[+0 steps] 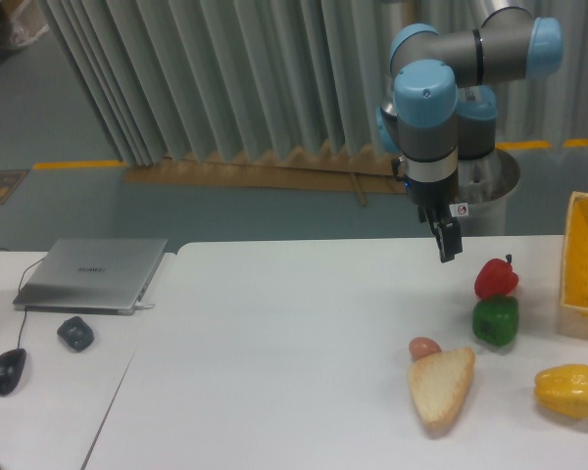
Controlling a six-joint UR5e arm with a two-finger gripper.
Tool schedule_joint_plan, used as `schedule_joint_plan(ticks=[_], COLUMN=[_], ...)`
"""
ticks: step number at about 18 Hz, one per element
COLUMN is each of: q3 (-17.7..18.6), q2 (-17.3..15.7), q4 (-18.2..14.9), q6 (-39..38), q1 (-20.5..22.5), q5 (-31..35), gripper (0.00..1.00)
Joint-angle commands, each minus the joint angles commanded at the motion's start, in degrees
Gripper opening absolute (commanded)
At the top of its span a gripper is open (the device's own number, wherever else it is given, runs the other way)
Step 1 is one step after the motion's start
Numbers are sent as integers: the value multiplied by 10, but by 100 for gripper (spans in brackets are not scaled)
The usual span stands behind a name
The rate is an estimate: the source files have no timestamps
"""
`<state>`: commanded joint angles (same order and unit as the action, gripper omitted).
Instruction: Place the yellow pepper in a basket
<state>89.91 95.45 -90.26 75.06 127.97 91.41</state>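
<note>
The hand [448,243] is being held in the air above the tabletop [274,362], up and to the left of the red pepper [496,278], and nothing is being touched or carried by it. Its fingers are being seen edge-on as one dark shape, so how far they are parted cannot be told. The yellow pepper [565,390] is lying on its side, below and to the right of the green pepper [495,320] and well apart from the hand; its long axis is running roughly left to right, with the stem end seemingly pointing right. The basket [585,266] is sitting at the right edge of the view, just right of the red pepper and above the yellow pepper, with only its left part being shown. A slice of bread [442,388] and a small pinkish object [424,348] touching it are lying left of the green pepper. A closed laptop [93,274] is resting far to the left.
</note>
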Motion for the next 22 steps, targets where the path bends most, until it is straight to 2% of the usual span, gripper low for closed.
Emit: schedule_joint_plan(ticks=[5,11,22], q3=[0,11,20], q2=[-1,4,0], q4=[2,49,53], q6=[-1,-4,-4], q1=[2,1,1], q5=[-8,-21,-19], gripper=[100,100,100])
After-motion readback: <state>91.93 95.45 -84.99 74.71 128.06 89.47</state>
